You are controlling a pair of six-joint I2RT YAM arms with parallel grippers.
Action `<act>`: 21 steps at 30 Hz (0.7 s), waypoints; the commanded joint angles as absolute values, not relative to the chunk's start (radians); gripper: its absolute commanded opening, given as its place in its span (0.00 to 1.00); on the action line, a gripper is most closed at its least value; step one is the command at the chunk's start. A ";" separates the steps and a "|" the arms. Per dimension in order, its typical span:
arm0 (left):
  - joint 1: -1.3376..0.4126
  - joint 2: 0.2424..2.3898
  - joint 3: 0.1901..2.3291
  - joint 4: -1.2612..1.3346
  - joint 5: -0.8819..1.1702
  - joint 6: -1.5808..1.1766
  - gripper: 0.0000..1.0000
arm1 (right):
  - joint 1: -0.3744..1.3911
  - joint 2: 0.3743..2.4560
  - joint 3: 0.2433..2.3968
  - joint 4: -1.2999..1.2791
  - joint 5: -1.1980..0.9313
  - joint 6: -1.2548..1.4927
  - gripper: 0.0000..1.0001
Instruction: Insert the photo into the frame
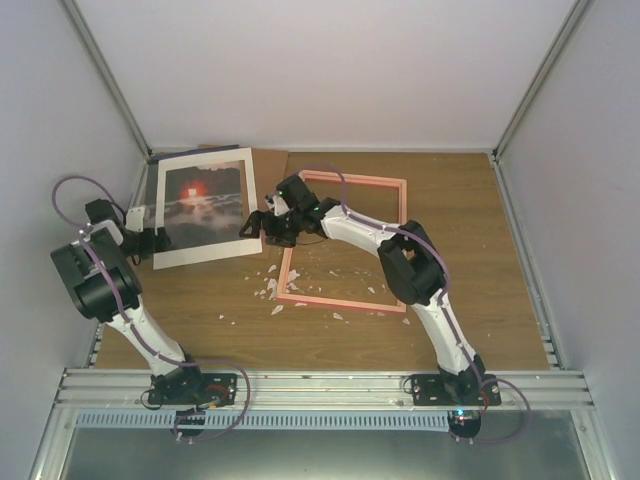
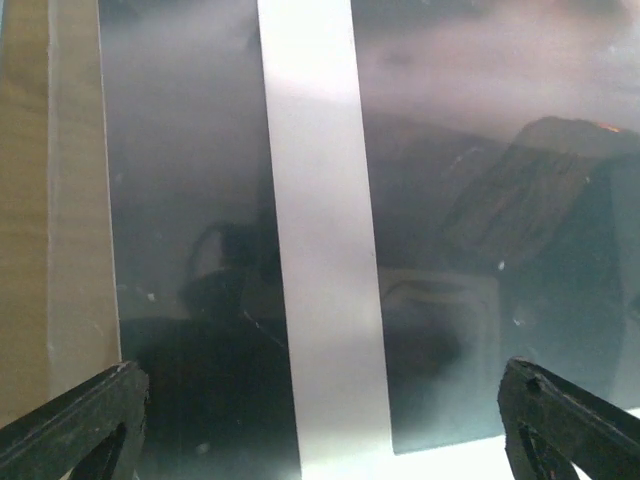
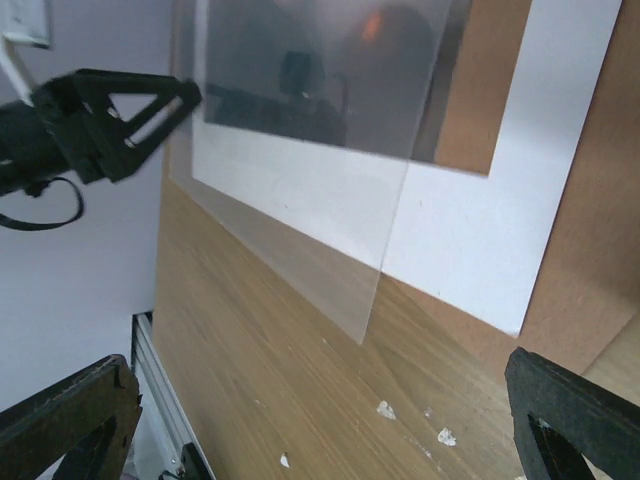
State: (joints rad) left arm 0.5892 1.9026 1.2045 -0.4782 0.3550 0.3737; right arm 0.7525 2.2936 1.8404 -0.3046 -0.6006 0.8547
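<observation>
The photo [image 1: 203, 198] is a glossy rectangular print, dark and misty, with a red-orange glow near its middle. It lies flat at the far left corner of the wooden table [image 1: 480, 300], inside a matte white cardboard mat [image 1: 200, 252] that rests on a plain brown backing board [image 1: 268, 165]. Its picture stands upright as seen from the arms, the glow toward the far edge. The mat's longer sides run from near to far, leaning a little to the left; the long axis of the print itself I cannot tell. In the right wrist view a thin clear sheet [image 3: 330, 220] lies skewed over the print, one sharp corner reaching past the mat onto the bare wood. The frame [image 1: 355, 178] is a thin pink rectangle, flat on the middle of the table, just right of the mat, and wood grain shows through its opening; its long sides also run near to far. Small white flakes [image 1: 270, 285] are scattered at its left side. The left gripper [image 1: 150, 240] is at the mat's left edge, fingers spread wide with nothing between them. The right gripper [image 1: 255, 225] is at the mat's right edge, also wide apart and empty.
</observation>
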 commanded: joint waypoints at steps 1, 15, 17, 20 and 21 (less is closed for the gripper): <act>0.596 1.871 1.097 -0.405 0.347 0.370 0.94 | 0.793 2.347 1.861 -0.343 -0.572 0.936 0.99; 0.592 1.831 0.953 -0.358 0.388 0.390 0.80 | 0.843 2.436 1.881 -0.316 -0.594 1.036 0.78; 0.589 1.834 0.947 -0.356 0.392 0.392 0.77 | 0.847 2.449 1.884 -0.312 -0.599 1.057 0.77; 0.577 1.841 0.946 -0.358 0.391 0.401 0.75 | 0.851 2.473 1.889 -0.302 -0.610 1.089 0.76; 0.573 1.842 0.946 -0.358 0.391 0.403 0.74 | 0.852 2.481 1.893 -0.297 -0.613 1.098 0.76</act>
